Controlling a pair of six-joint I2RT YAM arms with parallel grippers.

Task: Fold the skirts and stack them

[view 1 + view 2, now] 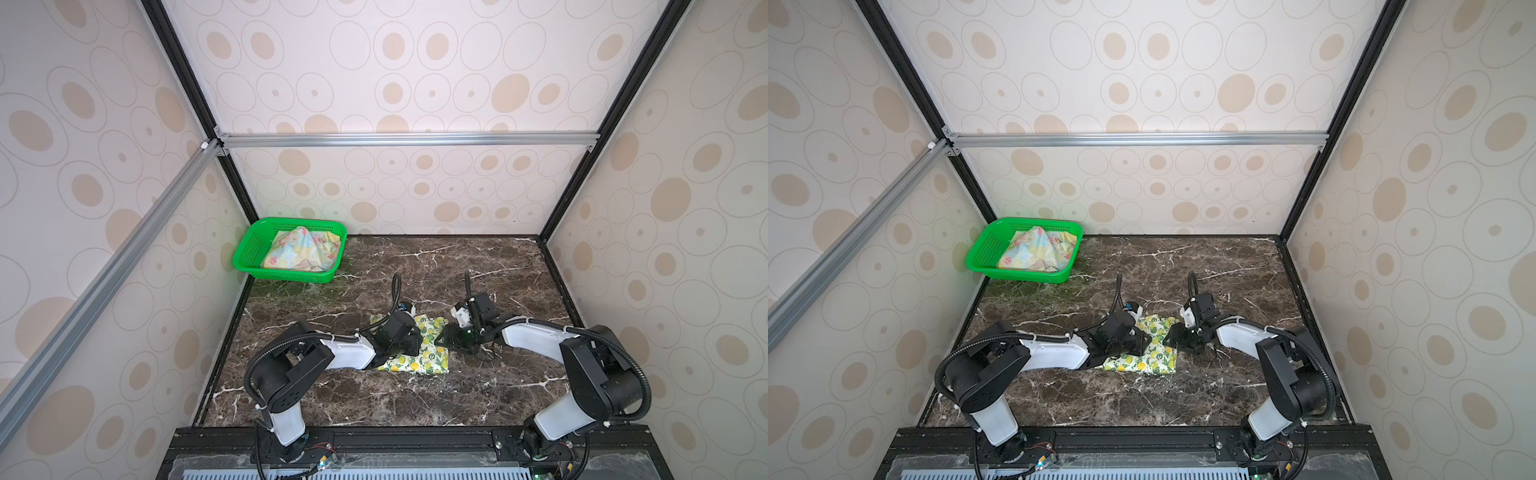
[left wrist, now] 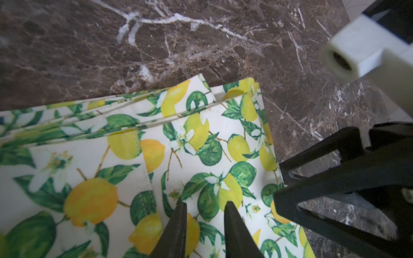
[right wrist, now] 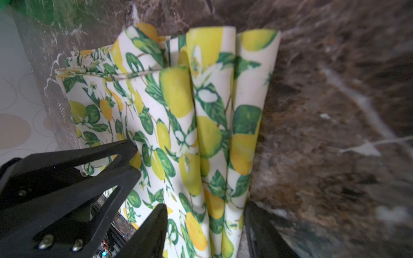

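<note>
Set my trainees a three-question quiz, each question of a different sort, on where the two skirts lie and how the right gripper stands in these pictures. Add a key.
1. True or false: the pastel floral skirt lies inside the green basket.
2. Where is the lemon skirt? A: in the basket. B: folded on the marble table. C: hanging from a gripper.
3. Fill in: the jaws of the right gripper stand ____.
Key: 1 true; 2 B; 3 open.
</note>
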